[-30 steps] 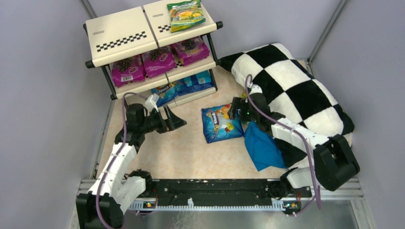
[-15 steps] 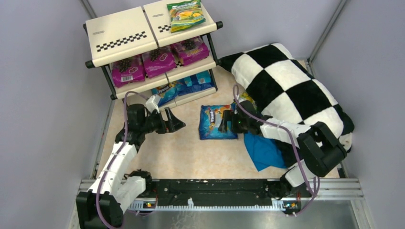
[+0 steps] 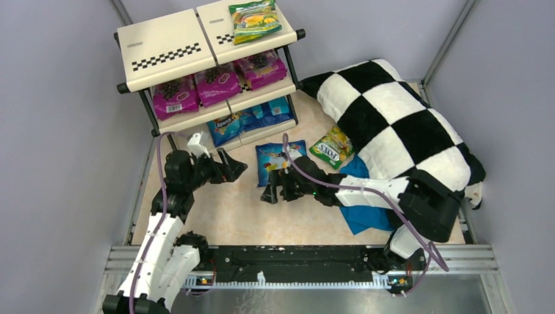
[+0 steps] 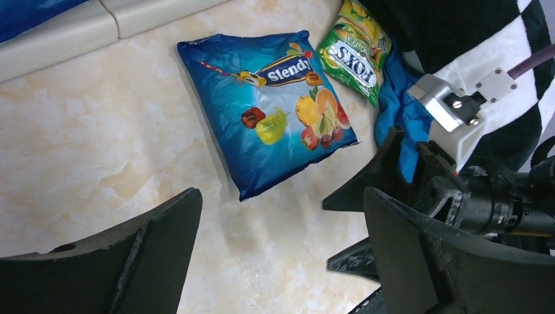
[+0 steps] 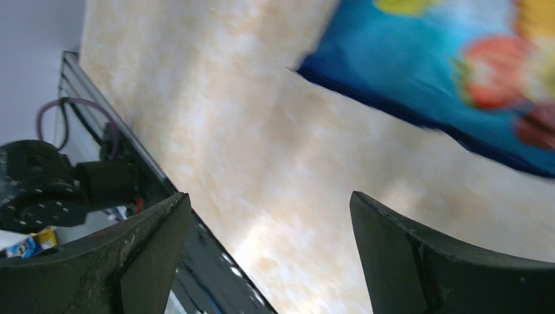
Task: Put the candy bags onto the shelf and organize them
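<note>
Right gripper (image 3: pixel 277 190) is spread wide and holds nothing: through its wrist camera I see only bare tabletop between the two dark fingers (image 5: pixel 445 275). It sits low over the beige marbled table (image 3: pixel 222 212), just near of the blue glossy candy bag (image 3: pixel 273 158) printed with orange and red fruit. The bag's near edge shows at the upper right of that wrist view, and I cannot tell whether a fingertip touches it.

That blue bag lies flat on the table in front of the three-tier shelf (image 3: pixel 163 49) of cream panels with checker strips and a black tube frame, off the right part of its bottom tier. Just to the bag's right lies a green-yellow candy bag (image 3: pixel 332 147), also flat. Its far right corner is against the black-and-white checkered pillow (image 3: pixel 399 111) and its near edge is beside the plain blue cloth (image 3: pixel 358 208).

Left gripper (image 3: pixel 230 169) is fully open and empty too. It hovers left of the blue bag, pointing towards it, close to the shelf's bottom tier.

On the shelf, another green-yellow bag (image 3: pixel 254 19) lies at the right of the top tier. Three magenta-purple grape bags (image 3: pixel 219 84) sit side by side on the middle tier, and blue bags (image 3: pixel 252 118) lie on the bottom tier.
</note>
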Robot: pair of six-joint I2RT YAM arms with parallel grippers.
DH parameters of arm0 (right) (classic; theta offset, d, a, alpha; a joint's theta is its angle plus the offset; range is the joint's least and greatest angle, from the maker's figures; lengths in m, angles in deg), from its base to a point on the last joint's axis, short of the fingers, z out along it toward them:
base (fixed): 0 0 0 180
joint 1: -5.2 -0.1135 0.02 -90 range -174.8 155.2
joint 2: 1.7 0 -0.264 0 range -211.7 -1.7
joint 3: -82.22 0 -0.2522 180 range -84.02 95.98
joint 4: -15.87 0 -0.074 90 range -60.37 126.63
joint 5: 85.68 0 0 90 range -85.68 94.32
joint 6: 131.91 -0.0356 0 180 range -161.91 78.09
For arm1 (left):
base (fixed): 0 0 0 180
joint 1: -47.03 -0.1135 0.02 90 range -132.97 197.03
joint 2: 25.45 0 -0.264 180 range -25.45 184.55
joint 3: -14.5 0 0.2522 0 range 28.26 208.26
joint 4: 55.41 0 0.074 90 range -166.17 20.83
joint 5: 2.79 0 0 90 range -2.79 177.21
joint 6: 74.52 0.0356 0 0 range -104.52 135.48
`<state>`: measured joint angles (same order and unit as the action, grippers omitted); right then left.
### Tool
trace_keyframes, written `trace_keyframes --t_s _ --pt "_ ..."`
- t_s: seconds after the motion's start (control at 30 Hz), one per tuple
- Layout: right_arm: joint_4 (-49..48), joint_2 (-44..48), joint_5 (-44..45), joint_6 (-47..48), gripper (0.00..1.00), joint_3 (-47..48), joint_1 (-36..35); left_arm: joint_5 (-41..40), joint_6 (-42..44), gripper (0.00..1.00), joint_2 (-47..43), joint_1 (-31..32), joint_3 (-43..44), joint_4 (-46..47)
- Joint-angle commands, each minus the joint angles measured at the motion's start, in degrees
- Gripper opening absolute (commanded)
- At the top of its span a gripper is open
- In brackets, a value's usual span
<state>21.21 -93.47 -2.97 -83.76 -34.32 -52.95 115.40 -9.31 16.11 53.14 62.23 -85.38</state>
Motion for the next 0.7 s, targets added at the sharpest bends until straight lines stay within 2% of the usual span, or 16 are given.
trace_keyframes --t_s 0.0,0.2,0.3,0.4,0.5,0.57,0.67 --pt "0.4 10.5 2.6 -0.8 0.91 -8.2 3.4 -0.8 -2.6 0.98 0.2 0.4 -2.6 3.7" --pt "4.0 23.0 3.5 -0.1 0.93 -18.7 9.2 9.7 -6.6 0.98 6.2 2.0 -6.3 9.7" --pt "4.8 26.4 2.0 0.5 0.94 -21.1 12.6 8.9 -7.6 0.98 11.0 6.6 -6.2 10.1" --pt "3.2 27.3 -4.0 0.0 0.95 -22.5 18.1 -0.2 -8.1 0.97 13.6 16.0 -3.7 8.9" --pt "2.1 26.9 -8.3 -0.7 0.95 -22.7 21.8 -14.0 -7.6 0.97 14.1 26.2 -0.2 7.1" --pt "2.5 26.8 -8.9 -0.8 0.95 -22.5 23.0 -20.2 -7.0 0.98 14.4 30.5 1.6 6.8" --pt "1.5 26.3 -9.3 -1.3 0.95 -22.9 24.5 -27.0 -5.4 0.98 16.7 33.3 3.7 5.7"
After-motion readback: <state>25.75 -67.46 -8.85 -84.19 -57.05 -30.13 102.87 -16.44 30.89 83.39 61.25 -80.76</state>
